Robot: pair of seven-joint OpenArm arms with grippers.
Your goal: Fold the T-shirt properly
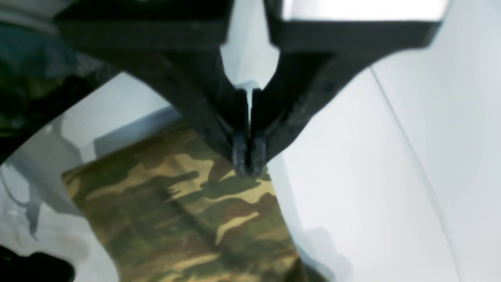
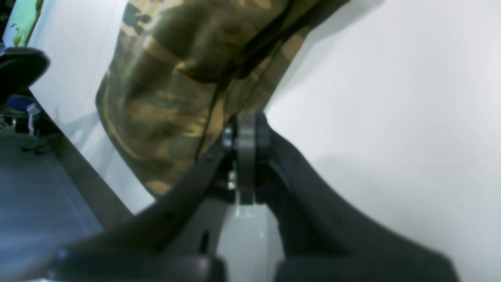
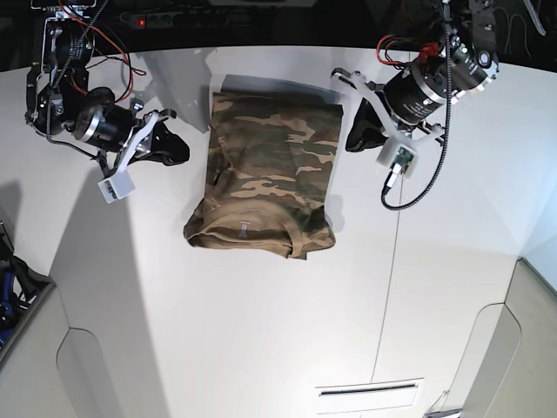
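The T-shirt (image 3: 265, 178) lies in the upper middle of the base view on the white table (image 3: 261, 331), already drawn into a long narrow panel with both sides turned in. Its ribbed collar (image 3: 246, 233) sits at the near, lower end, where the cloth bunches and bulges wider; the far end, toward the top of the frame, lies flat and square.

It looks light, soft and limp: it will sag and crease wherever it is unsupported, and the stacked layers may slide on each other, so a grip should probably pinch through all of them. The best holds appear to be the two corners of one short end, taken together, so the panel can be carried over itself evenly.

The right gripper (image 3: 174, 150) sits at the left of the base view, just beside the shirt's left edge and apart from it, jaws pressed together on nothing. In the right wrist view its tips (image 2: 246, 129) point at the cloth (image 2: 176, 90) in the upper left.

The left gripper (image 3: 359, 135) sits at the right, close by the far right corner, likewise closed and empty. In the left wrist view its tips (image 1: 249, 158) hang over the shirt's edge (image 1: 188, 211); whether they touch it I cannot tell.
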